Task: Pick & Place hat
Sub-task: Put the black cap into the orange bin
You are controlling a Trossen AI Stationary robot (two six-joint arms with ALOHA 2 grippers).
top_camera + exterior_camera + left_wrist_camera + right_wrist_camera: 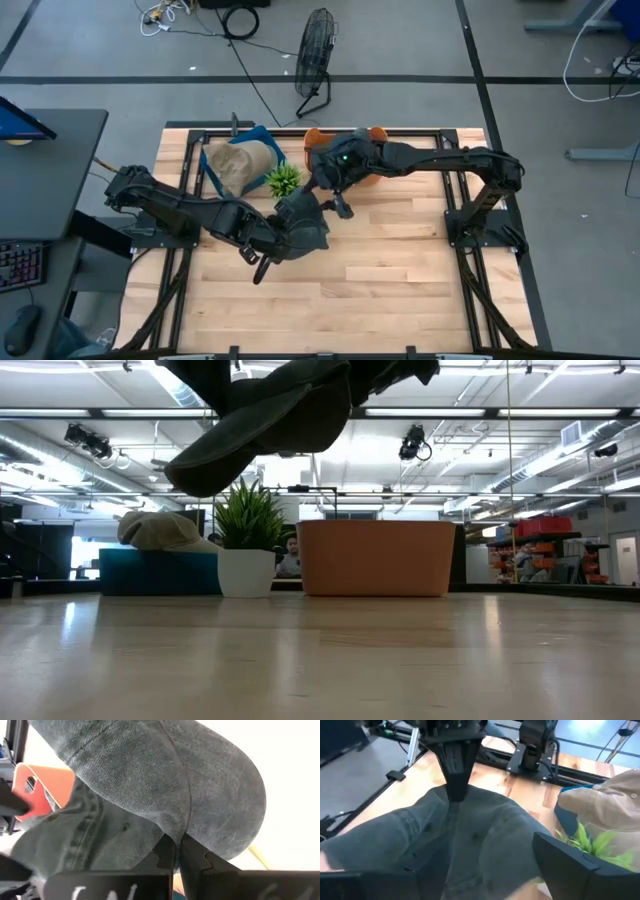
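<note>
A dark grey denim hat (308,228) hangs in the air over the middle of the table. It shows high above the tabletop in the low view (270,420). My left gripper (288,236) is shut on it and fills the left wrist view (175,845). My right gripper (341,206) is open just beyond the hat's far side. In the right wrist view (450,870) its fingers stand wide on either side of the hat (460,840). My left gripper pinches a fold of the hat's crown at a seam (176,831) between its two shut fingers, coming from the table's left. The hat is lifted clear of the table and sags below and around the fingers. My right gripper: I cannot tell whether its fingers touch the hat.
At the table's far side stand an orange bin (375,558), a small potted plant (247,525), and a teal box (160,572) with a beige hat (240,165) on it. The near half of the wooden table (380,290) is bare. A fan (315,60) stands on the floor beyond.
</note>
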